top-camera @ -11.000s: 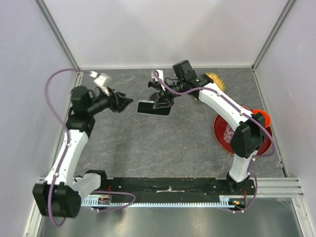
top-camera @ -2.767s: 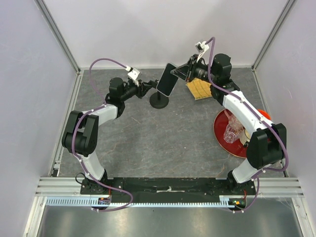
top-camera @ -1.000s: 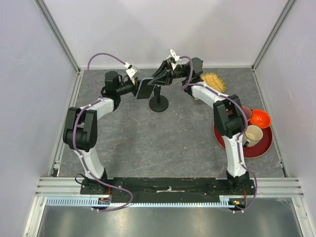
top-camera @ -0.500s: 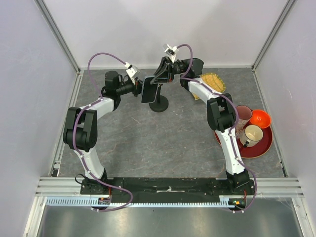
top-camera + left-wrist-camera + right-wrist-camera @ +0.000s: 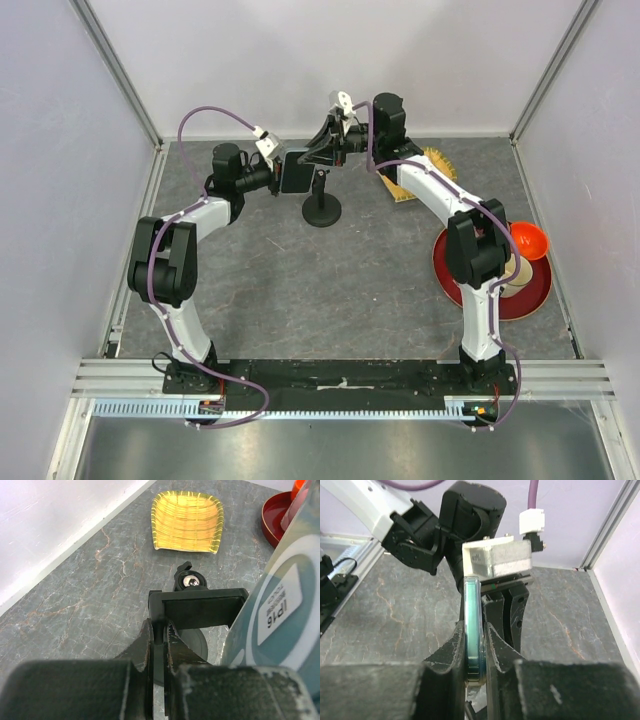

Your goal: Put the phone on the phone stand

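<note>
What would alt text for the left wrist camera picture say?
The left gripper is shut on the black cradle of the stand. The phone, bearing a sticker, looms at the right edge; a yellow basket lies beyond on the grey table.

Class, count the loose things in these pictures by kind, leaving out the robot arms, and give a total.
phone: 1
stand: 1
basket: 1
plate: 1
bowl: 1
cup: 2 in view; more may be hidden
Total: 7
</note>
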`<state>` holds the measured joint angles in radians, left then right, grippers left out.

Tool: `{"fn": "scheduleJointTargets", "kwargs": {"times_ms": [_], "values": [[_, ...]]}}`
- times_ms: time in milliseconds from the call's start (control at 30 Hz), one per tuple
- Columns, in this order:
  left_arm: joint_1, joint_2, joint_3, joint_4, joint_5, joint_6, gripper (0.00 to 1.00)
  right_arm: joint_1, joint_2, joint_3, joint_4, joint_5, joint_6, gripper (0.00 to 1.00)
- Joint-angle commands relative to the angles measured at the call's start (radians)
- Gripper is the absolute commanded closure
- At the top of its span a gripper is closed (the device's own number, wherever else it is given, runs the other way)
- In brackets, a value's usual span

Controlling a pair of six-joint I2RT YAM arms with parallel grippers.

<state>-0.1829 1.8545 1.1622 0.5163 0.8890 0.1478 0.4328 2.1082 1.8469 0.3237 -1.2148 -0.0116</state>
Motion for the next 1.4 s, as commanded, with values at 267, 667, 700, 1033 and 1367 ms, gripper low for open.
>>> {"fn": "scheduleJointTargets", "kwargs": {"times_ms": [267,667,700,1033,1367], "values": [[-0.018,0.020,0.019,-0.053,0.076,0.026,0.98,-0.008,-0.028,0.006,-0.147,0.014,-0.361,1.00],[-0.018,0.035,0.033,-0.082,0.093,0.039,0.98,-0.028,0.013,0.012,-0.195,0.003,-0.448,1.00],[-0.018,0.034,0.034,-0.082,0.096,0.039,0.98,-0.031,0.021,0.015,-0.204,0.000,-0.450,1.00],[-0.020,0.046,0.044,-0.087,0.102,0.030,0.98,-0.051,0.007,0.031,-0.321,0.011,-0.554,1.00],[-0.024,0.051,0.042,-0.104,0.053,0.038,0.98,-0.057,-0.005,0.000,-0.308,0.086,-0.531,1.00]]}}
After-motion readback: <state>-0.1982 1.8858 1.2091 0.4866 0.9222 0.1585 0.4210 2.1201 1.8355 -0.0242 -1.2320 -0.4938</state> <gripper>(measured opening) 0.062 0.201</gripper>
